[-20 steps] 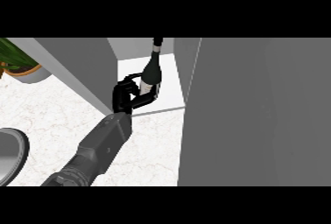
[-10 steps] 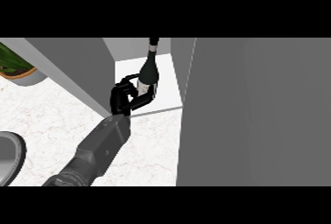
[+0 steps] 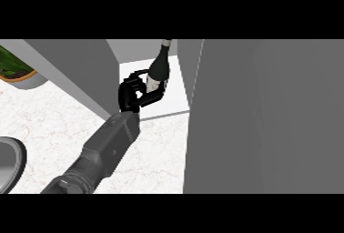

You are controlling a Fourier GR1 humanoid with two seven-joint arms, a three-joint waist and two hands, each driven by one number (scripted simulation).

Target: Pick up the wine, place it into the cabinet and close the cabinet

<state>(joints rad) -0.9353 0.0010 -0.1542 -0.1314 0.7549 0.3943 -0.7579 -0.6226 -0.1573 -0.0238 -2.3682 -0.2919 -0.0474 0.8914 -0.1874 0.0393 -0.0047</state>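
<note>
A dark wine bottle (image 3: 160, 63) with a pale label stands tilted over the white floor (image 3: 176, 98) of the open cabinet, neck pointing away from me. My left hand (image 3: 133, 93) is curled round the bottle's lower body, and its grey forearm reaches in from the lower left. Whether the bottle's base touches the cabinet floor is hidden by the hand. The right hand does not show.
The cabinet's grey left wall (image 3: 74, 68) stands beside the forearm. A large grey open door (image 3: 269, 118) fills the right of the view. A potted plant (image 3: 23, 77) sits far left, and a grey plate (image 3: 8, 164) lies at the left edge of the marble counter (image 3: 47, 123).
The left hand and the bottle have edged slightly deeper into the cabinet. Nothing else has visibly moved.
</note>
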